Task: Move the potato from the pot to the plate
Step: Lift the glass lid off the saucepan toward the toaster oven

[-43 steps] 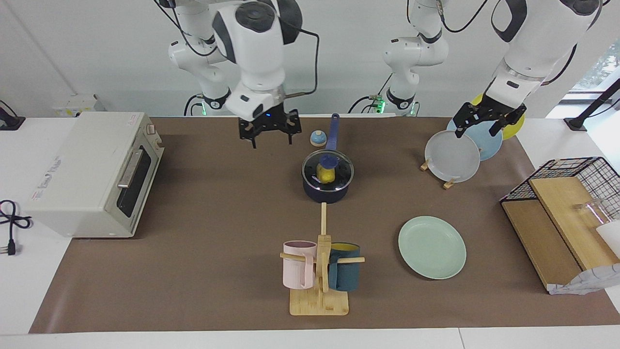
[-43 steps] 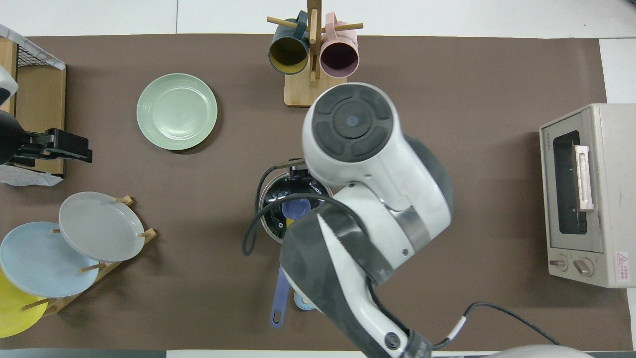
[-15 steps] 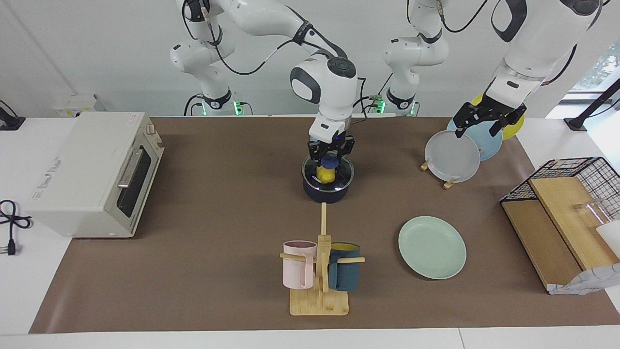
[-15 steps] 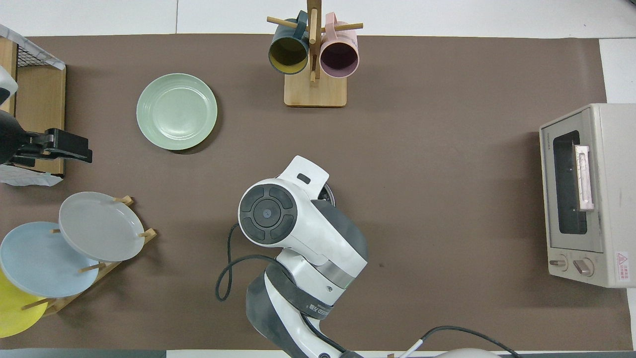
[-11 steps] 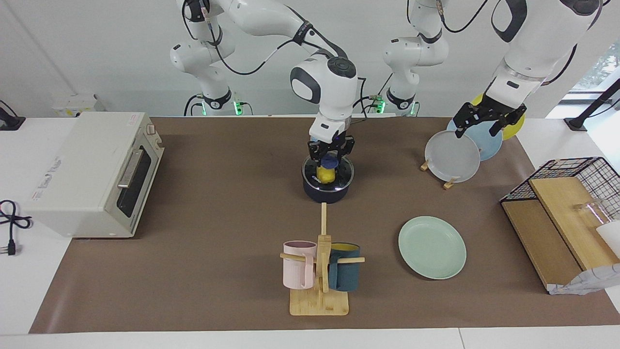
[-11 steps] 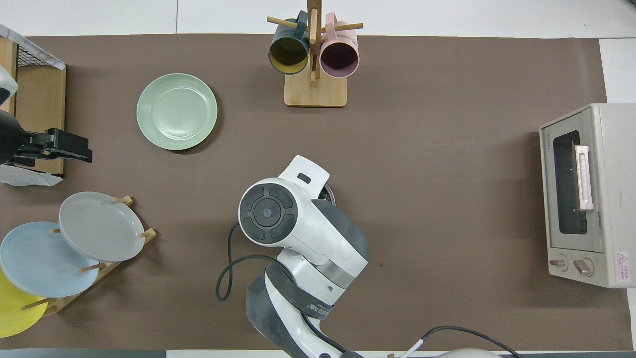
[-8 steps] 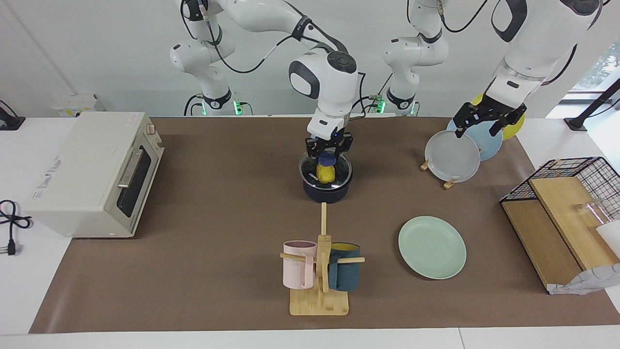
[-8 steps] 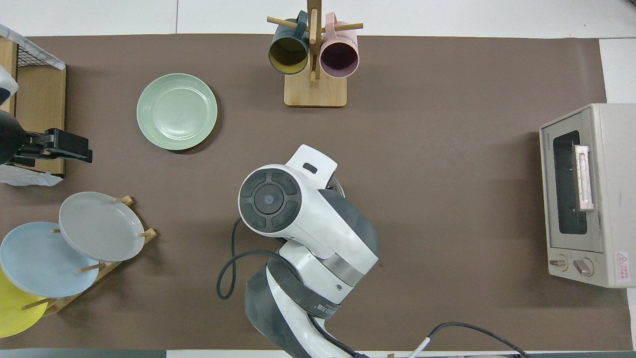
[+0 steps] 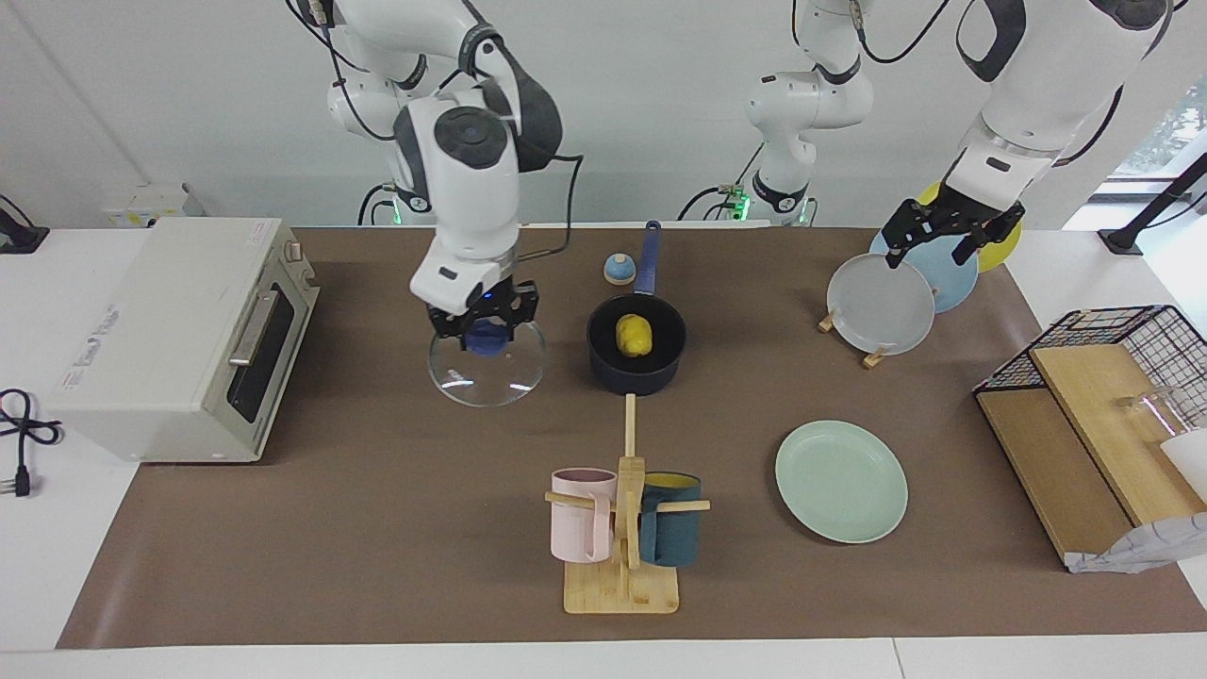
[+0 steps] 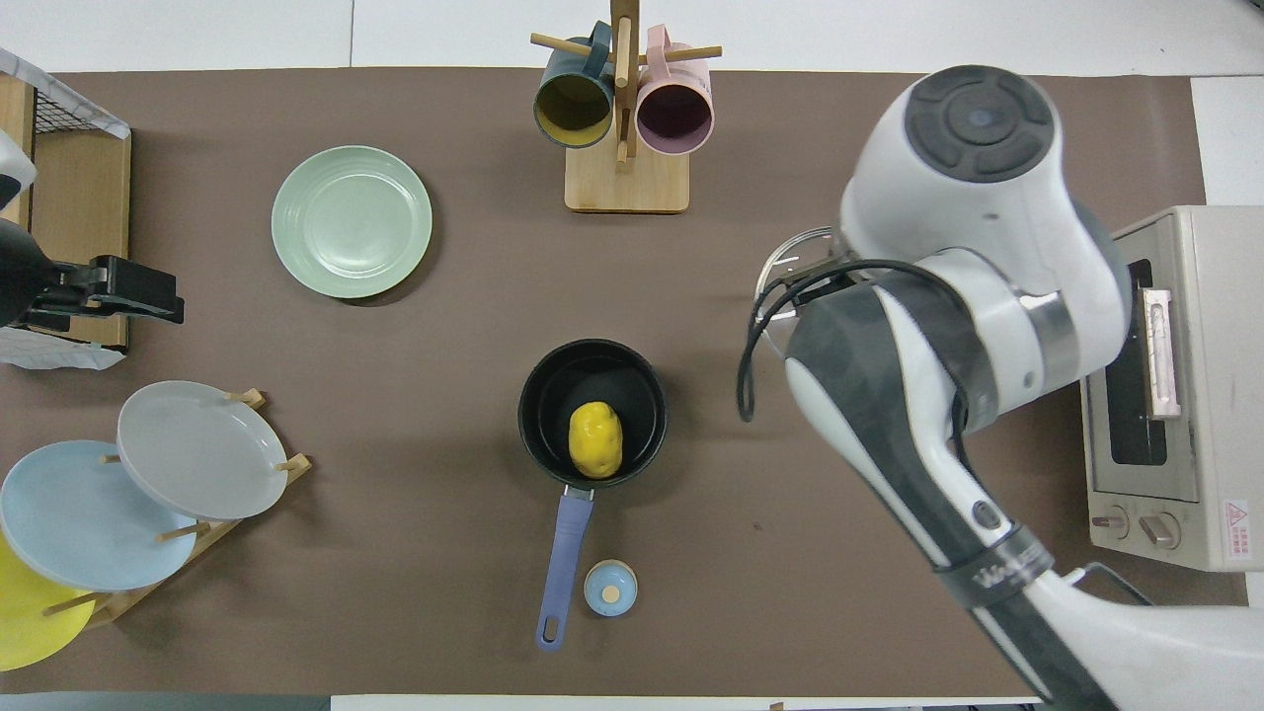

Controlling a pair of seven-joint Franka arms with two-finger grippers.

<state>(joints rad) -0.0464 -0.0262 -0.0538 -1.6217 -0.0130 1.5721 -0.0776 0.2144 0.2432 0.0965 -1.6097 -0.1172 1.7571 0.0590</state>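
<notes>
The yellow potato (image 9: 635,334) lies in the uncovered navy pot (image 9: 634,382), whose blue handle (image 9: 649,256) points toward the robots. Both also show in the overhead view, the potato (image 10: 595,440) inside the pot (image 10: 549,379). The mint-green plate (image 9: 841,481) (image 10: 352,221) lies empty, farther from the robots, toward the left arm's end. My right gripper (image 9: 483,330) is shut on the blue knob of the glass lid (image 9: 487,372), held over the mat between oven and pot. The overhead view shows only the lid's edge (image 10: 790,259). My left gripper (image 9: 948,236) (image 10: 128,291) waits open over the plate rack.
A toaster oven (image 9: 179,339) stands at the right arm's end. A mug tree (image 9: 622,528) with a pink and a teal mug stands farther than the pot. The plate rack (image 9: 882,304) holds grey, light blue and yellow plates. A small blue dome (image 9: 618,270) sits beside the pot's handle. A wire basket (image 9: 1113,377) is at the left arm's end.
My right gripper closed on the lid's knob, lifted the lid off the pot and carried it toward the oven. The potato is now uncovered. The left arm has not moved.
</notes>
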